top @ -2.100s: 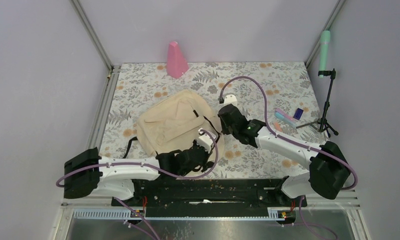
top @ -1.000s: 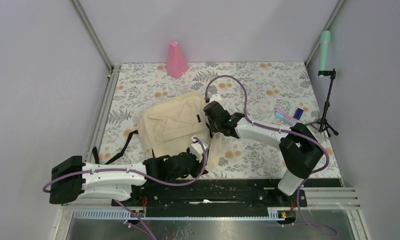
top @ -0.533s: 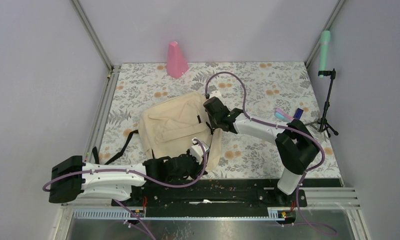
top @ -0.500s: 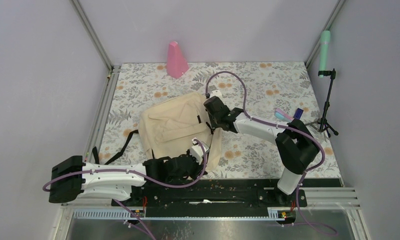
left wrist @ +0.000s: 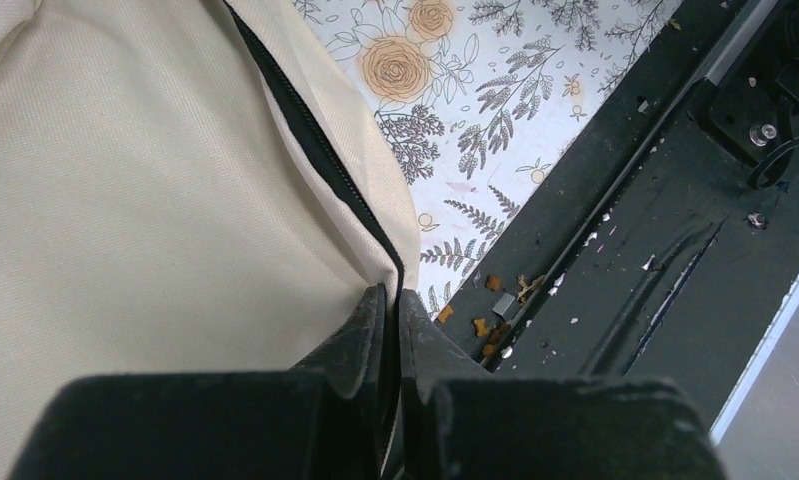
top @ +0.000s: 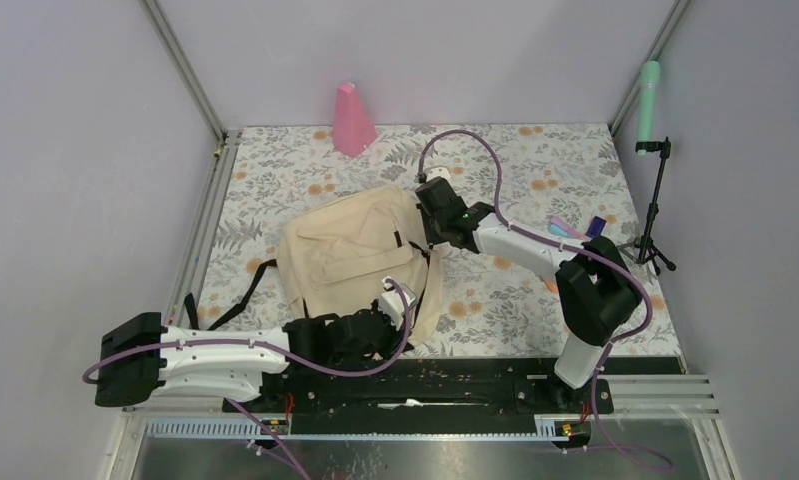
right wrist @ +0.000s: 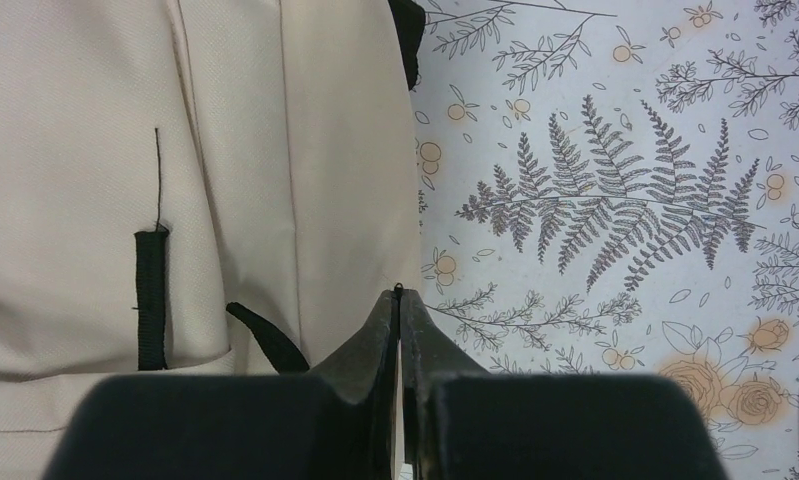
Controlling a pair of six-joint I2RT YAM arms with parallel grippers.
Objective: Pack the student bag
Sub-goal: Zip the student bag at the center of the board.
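Observation:
The student bag point(top: 350, 255) is a large beige backpack lying flat at the middle of the table, one black strap point(top: 237, 300) trailing to its left. My left gripper point(top: 400, 322) is at its near right corner. In the left wrist view that gripper point(left wrist: 390, 295) is shut on the bag's point(left wrist: 125, 200) edge beside the dark zipper point(left wrist: 315, 150). My right gripper point(top: 427, 232) is at the bag's far right edge. In the right wrist view it point(right wrist: 399, 293) is shut, a tiny black piece like a zipper pull poking out at its tips, next to the bag point(right wrist: 125, 150).
A pink cone point(top: 353, 120) stands at the back. At the right are a small tripod point(top: 655, 215) with a green cylinder point(top: 650, 100) above it, some pens point(top: 570, 232) and a blue item point(top: 595, 226). The black rail point(left wrist: 625, 200) with crumbs runs just near the bag's corner.
My right gripper has moved along the bag's right edge toward the far side. The left gripper has kept its hold at the near corner and the bag has barely shifted.

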